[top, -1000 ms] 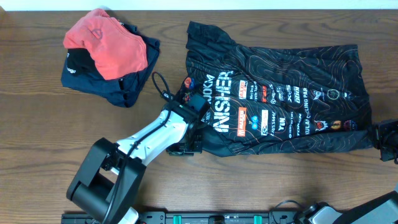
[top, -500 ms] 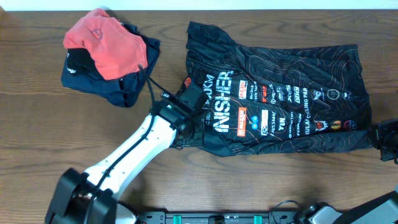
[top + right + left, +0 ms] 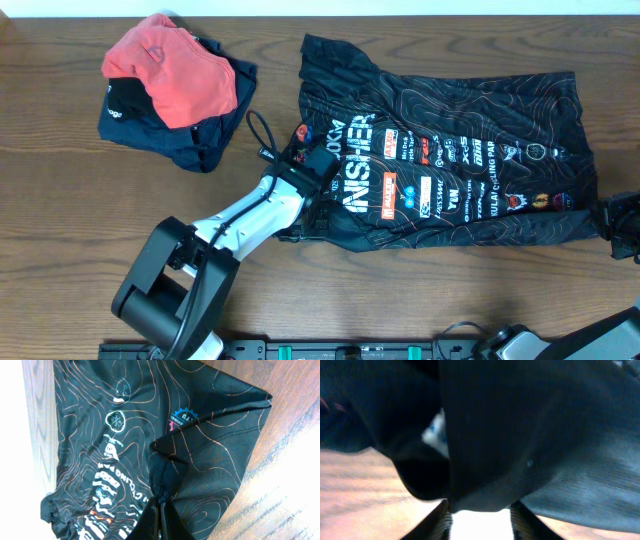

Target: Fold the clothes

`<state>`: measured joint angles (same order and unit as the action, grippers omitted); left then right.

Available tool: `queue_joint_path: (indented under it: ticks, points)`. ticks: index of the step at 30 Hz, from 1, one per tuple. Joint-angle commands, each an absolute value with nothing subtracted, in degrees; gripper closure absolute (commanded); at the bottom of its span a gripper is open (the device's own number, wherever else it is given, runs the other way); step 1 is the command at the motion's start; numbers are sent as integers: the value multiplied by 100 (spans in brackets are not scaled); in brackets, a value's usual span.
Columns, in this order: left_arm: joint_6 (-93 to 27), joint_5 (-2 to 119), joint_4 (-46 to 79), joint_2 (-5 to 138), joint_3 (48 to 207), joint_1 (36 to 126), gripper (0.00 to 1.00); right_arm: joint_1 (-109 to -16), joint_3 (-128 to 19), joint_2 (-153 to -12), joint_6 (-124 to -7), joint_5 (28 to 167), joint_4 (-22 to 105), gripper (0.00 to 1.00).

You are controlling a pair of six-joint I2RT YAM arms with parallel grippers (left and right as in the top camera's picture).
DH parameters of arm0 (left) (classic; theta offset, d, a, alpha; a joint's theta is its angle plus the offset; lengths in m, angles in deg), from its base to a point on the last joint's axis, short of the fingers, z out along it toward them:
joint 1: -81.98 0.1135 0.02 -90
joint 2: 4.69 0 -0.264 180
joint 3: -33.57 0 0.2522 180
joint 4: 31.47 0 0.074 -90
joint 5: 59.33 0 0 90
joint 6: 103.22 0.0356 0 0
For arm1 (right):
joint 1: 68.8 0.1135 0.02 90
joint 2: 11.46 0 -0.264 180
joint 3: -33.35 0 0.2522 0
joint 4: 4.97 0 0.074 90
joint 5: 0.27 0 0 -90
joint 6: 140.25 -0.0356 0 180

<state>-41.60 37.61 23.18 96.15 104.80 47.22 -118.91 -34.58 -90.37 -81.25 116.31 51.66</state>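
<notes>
While held up off the table (image 3: 420,300), jersey (image 3: 450,120) corner in right pincer (image 3: 161,507)

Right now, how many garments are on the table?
3. The black jersey is spread across centre-right. The coral-red garment sits at upper left, lying on top of the navy garment. More could be hidden under that pile.

left arm (image 3: 240,218): white link, black joints, looped black cable (image 3: 258,135); right tool (image 3: 161,512) black.
</notes>
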Motion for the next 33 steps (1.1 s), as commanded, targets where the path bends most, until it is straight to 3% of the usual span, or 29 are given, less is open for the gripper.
queue_joint_path:
  ticks: [1,4,9,11,24,33]
  points:
    - [-4136,3405,2261,9654,10460,4720,70,-11843,-3515,-9020,-8081,11699,5188,99]
    - [-4112,3398,2154,9654,10460,4720,79,-11843,-3515,-9022,-8081,11699,5191,99]
    - [-4092,3402,1994,9659,10454,4720,80,-11843,-3515,-9020,-8079,11699,5215,99]
    - [-4094,3429,2086,9659,10456,4720,94,-11843,-3515,-9022,-8081,11699,5215,99]
    - [-4090,3759,4235,8933,11083,4720,94,-11843,-3515,-9020,-8081,11699,5208,99]
    - [-3832,3660,3190,8446,11197,4720,94,-11843,-3515,-9022,-8081,11695,5201,99]
